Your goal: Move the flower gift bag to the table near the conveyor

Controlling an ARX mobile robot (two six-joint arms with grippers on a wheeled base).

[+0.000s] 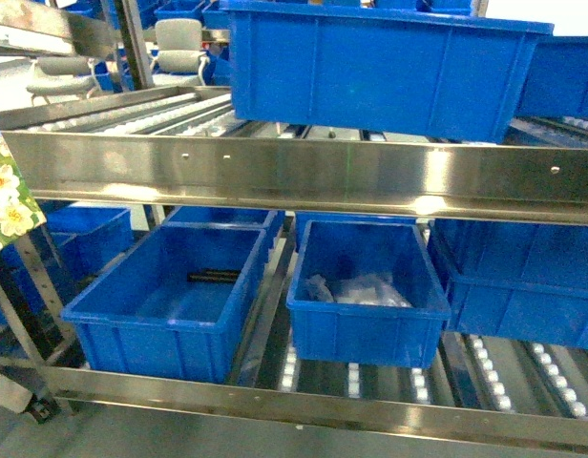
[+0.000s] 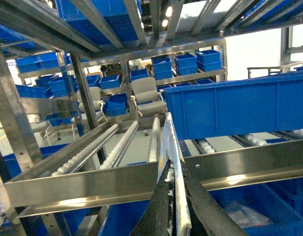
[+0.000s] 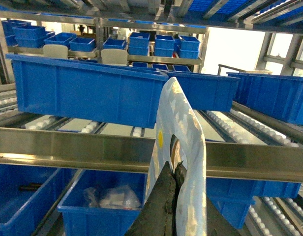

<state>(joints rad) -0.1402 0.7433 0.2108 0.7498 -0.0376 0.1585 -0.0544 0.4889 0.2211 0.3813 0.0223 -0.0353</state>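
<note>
A corner of the flower gift bag, green with white blossoms, shows at the left edge of the head view. In the left wrist view I see it edge-on as a thin white panel, and my left gripper is shut on it in front of the conveyor. My right gripper is shut on a pale blue glossy bag with a yellow spot. Neither gripper shows in the head view. The table is out of view.
The conveyor's steel beam crosses right in front of me. A big blue bin sits on the upper rollers. Two blue bins stand below; the second holds plastic packets. Grey chairs stand behind the rack.
</note>
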